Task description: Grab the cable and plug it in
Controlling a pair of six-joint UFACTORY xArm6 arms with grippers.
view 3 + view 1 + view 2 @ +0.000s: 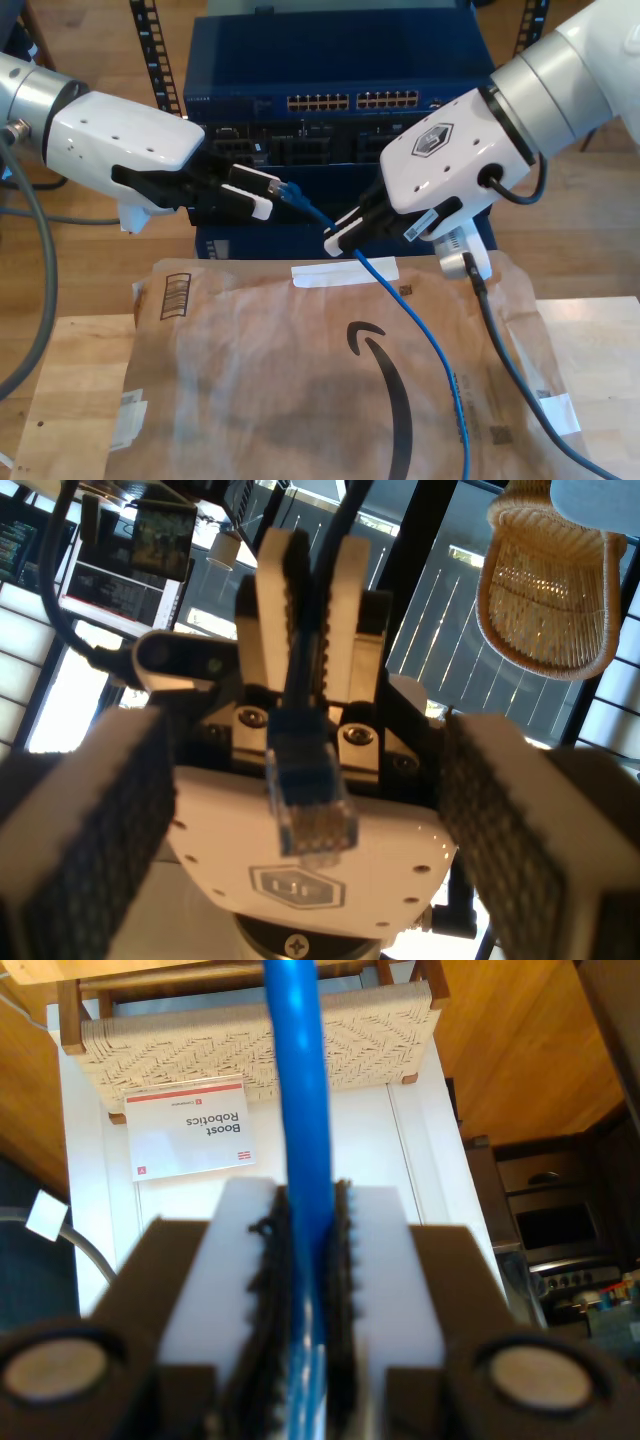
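My first wrist view alone shows the translucent plug facing the lens between my first gripper's wide-spread pads, touching neither. Just beyond, my second gripper is clamped on the one blue cable. The exterior view adds the cable's slack trailing over brown paper, and behind both grippers, one blue rack.

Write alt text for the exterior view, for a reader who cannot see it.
My second gripper, at the exterior view's right, grips the blue cable just behind its plug, which points at the open jaws of my first gripper at the view's left. Behind stands a blue network switch; below lies a brown paper mailer.
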